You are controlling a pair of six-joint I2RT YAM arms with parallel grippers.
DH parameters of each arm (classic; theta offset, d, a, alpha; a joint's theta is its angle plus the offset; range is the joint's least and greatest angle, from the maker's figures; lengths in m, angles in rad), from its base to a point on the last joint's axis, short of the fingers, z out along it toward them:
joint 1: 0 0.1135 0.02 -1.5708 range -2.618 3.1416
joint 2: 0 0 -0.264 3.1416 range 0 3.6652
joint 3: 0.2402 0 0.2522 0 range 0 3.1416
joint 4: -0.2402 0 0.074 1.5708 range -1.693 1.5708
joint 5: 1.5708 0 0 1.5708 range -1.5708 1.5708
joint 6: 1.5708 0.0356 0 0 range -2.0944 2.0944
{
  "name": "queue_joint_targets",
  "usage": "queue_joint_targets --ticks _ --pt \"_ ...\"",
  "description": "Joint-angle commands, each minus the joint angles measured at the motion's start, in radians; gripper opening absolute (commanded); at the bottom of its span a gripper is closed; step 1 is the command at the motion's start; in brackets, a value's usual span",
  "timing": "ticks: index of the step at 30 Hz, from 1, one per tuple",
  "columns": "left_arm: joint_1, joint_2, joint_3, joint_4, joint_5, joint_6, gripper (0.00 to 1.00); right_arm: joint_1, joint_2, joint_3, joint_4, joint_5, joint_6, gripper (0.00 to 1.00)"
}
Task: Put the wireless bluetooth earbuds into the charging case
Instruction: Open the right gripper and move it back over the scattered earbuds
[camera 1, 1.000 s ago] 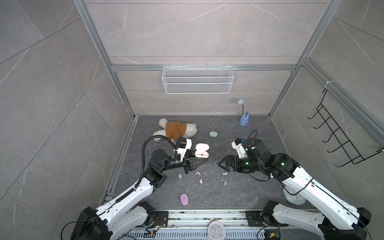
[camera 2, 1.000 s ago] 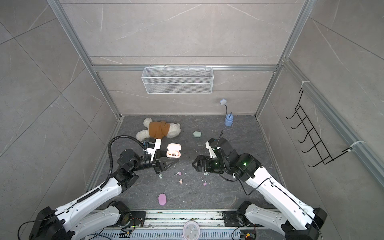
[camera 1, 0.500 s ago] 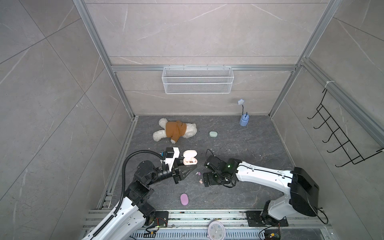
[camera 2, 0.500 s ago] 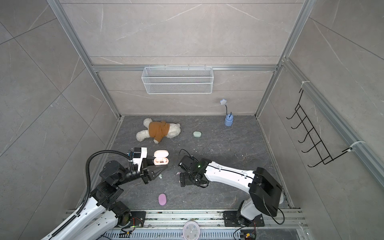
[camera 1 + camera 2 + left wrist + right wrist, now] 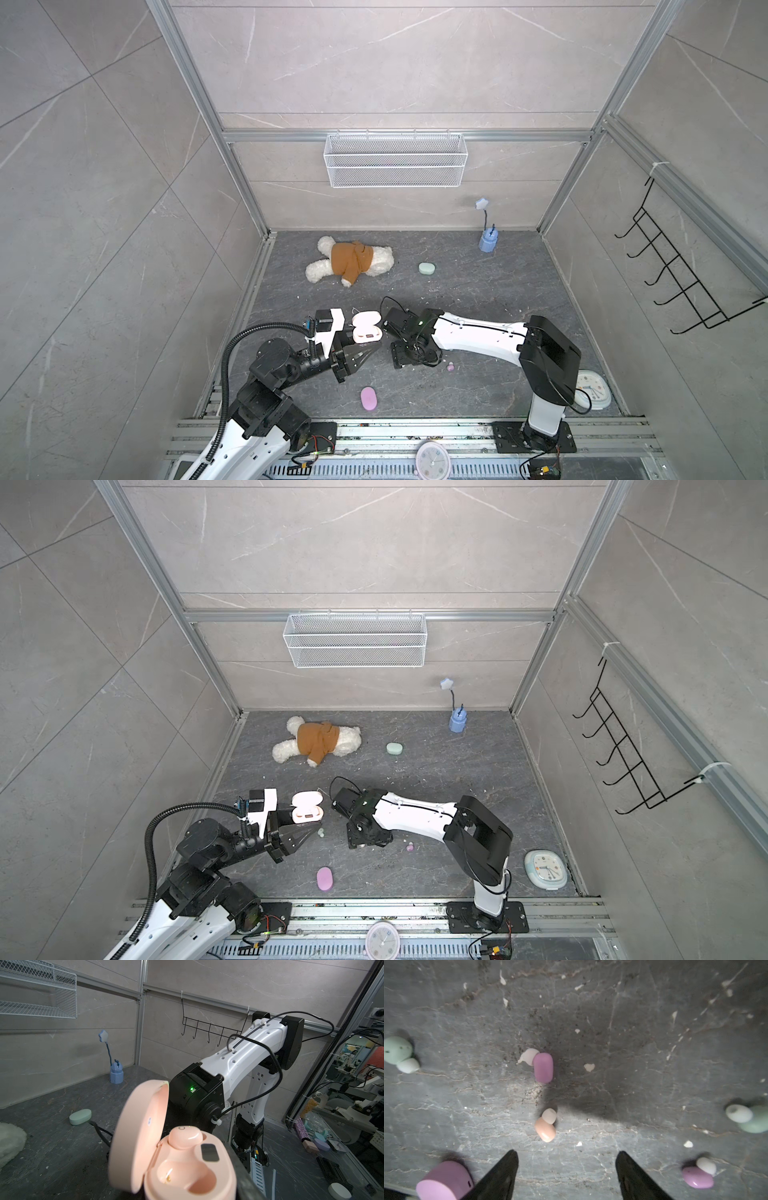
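Grey slab (image 5: 478,286) w/ earbuds (image 5: 545,1129), teddy (image 5: 349,266), clock (image 5: 592,388)

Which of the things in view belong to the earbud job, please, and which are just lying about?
Job: open pink charging case; peach earbud; lilac earbuds; mint earbuds; lilac case; mint case.
Lying about: teddy bear; blue star ornament; blue clock; pink clock; wire basket; hook rack.

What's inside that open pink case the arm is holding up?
One pink earbud sits in one well of the pink case. The other well is empty, with a metal contact showing. The socket under the seated earbud is covered.
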State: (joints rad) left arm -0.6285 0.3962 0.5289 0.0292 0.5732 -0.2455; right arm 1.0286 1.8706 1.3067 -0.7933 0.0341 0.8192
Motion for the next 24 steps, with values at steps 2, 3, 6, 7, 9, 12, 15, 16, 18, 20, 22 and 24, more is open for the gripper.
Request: queue_joint_targets --ticks 2,3,6,7,9,12,15,16,18,20,22,24 --pt "0.003 -0.017 0.025 -0.011 -0.007 0.034 0.20 0.008 0.058 0.042 -0.052 0.005 -0.004 0.74" --pt "0.003 -0.020 0.026 -0.012 -0.007 0.034 0.20 0.008 0.070 0.050 -0.056 0.007 -0.006 0.74" --pt "0.003 -0.027 0.026 -0.016 -0.007 0.030 0.20 0.008 0.109 0.075 -0.077 0.013 -0.010 0.73" --pt "0.003 -0.029 0.028 -0.017 -0.007 0.030 0.20 0.008 0.119 0.082 -0.084 0.014 -0.010 0.72" --pt "0.003 -0.031 0.029 -0.025 -0.008 0.032 0.20 0.008 0.136 0.093 -0.108 0.035 -0.005 0.71" --pt "0.003 -0.036 0.032 -0.029 -0.011 0.034 0.20 0.007 0.139 0.096 -0.150 0.079 0.005 0.68" --pt "0.003 -0.036 0.035 -0.029 -0.011 0.034 0.20 0.003 0.127 0.089 -0.178 0.104 -0.003 0.66" --pt "0.003 -0.034 0.036 -0.029 -0.011 0.034 0.20 0.001 0.121 0.084 -0.185 0.111 -0.005 0.65" --pt "0.003 -0.031 0.036 -0.029 -0.009 0.033 0.20 -0.005 0.105 0.071 -0.195 0.122 -0.010 0.65" --pt "0.003 -0.028 0.036 -0.029 -0.009 0.032 0.20 -0.008 0.092 0.062 -0.203 0.129 -0.012 0.65" --pt "0.003 -0.027 0.036 -0.026 -0.009 0.030 0.20 -0.013 0.080 0.056 -0.213 0.147 -0.013 0.65" --pt "0.003 -0.024 0.035 -0.022 -0.007 0.029 0.20 -0.020 0.072 0.050 -0.223 0.162 -0.014 0.65"
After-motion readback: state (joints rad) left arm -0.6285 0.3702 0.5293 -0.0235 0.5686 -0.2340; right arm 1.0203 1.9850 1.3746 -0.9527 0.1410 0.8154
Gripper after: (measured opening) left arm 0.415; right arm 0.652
